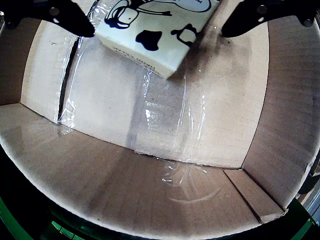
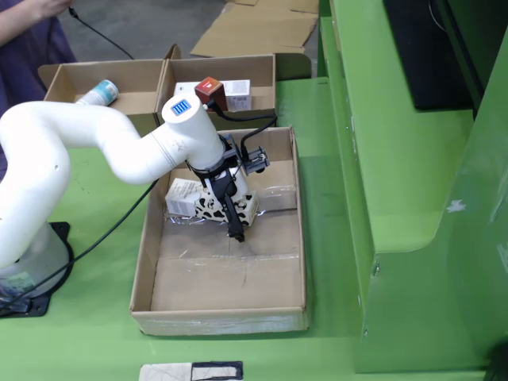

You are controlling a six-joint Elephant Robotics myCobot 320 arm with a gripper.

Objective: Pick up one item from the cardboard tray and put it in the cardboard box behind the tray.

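Cardboard tray [image 1: 150, 200] logged at pick step: fingers [image 1: 75, 20] open around cow-print carton [image 1: 155, 35] at twelve o'clock in wrist view; next likely grip and lift toward box [image 2: 262, 67].

White carton [image 1: 160, 30], black cartoon print

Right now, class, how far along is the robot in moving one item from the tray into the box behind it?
Done: the open hand has reached down around a white carton with black drawings, which still rests in the tray. In hand: nothing yet. Left: close on the carton, lift it, carry it to the cardboard box behind and release it there.
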